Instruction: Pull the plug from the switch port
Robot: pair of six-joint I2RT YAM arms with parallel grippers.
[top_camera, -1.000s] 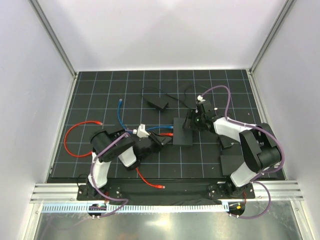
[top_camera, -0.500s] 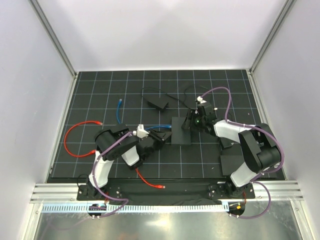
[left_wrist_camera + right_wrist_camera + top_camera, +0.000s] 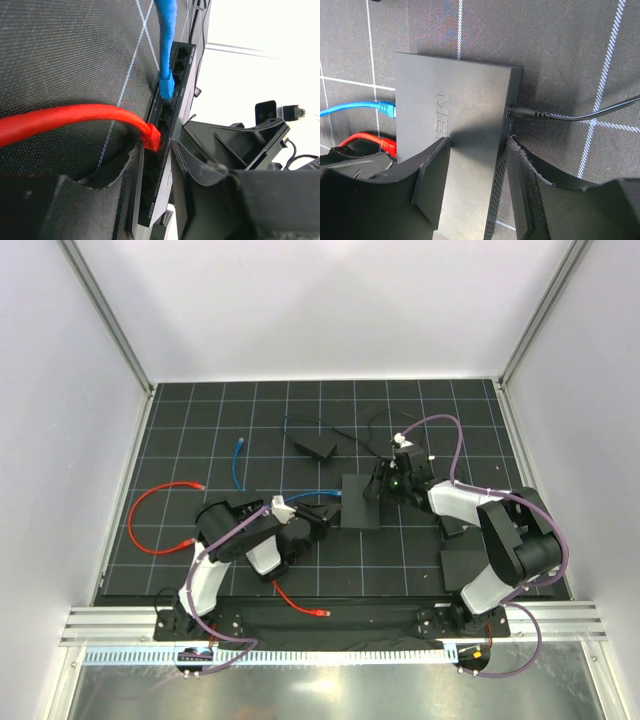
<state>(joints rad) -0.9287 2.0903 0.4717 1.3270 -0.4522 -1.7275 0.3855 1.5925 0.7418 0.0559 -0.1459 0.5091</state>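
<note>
Switch (image 3: 455, 95): your left hand (image 3: 156, 155) sits open astride the red plug (image 3: 151, 139); right hand (image 3: 477, 150) straddles its end, grip indeterminate. If unheld, the switch may slide toward 9 o'clock.

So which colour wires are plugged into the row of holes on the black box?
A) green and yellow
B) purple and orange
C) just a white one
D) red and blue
D: the left wrist view shows the red plug and the blue plug each going into a socket along the edge of the switch.
</note>
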